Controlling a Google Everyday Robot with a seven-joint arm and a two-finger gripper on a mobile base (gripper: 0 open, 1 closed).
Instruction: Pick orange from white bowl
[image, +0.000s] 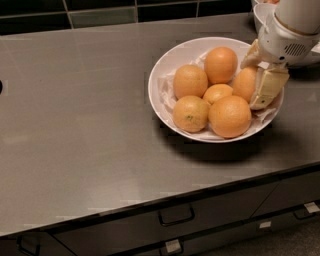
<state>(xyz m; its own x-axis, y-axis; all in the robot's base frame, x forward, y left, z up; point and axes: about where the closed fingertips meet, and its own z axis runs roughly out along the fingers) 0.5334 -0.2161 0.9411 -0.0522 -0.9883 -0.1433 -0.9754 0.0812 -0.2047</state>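
Note:
The white bowl (165, 75), wide, shallow and lined with crumpled white paper, stands on the grey counter at the right and holds several oranges. The orange (244, 84), large and slightly oval, lies at the bowl's right side, partly hidden by my gripper. My gripper (259, 80), white and cream, reaches down from the upper right and sits right against this orange, inside the bowl's right rim. The orange rests in the bowl among the others. A paler orange with a dark speck (190, 113) lies at the front left, and a small yellower one (217, 93) in the middle.
A smaller white bowl (261, 14) stands at the back right, behind my arm. The grey counter (80, 110) stretches to the left of the bowl. Drawers with handles (176, 216) run below the front edge. Dark tiles line the back wall.

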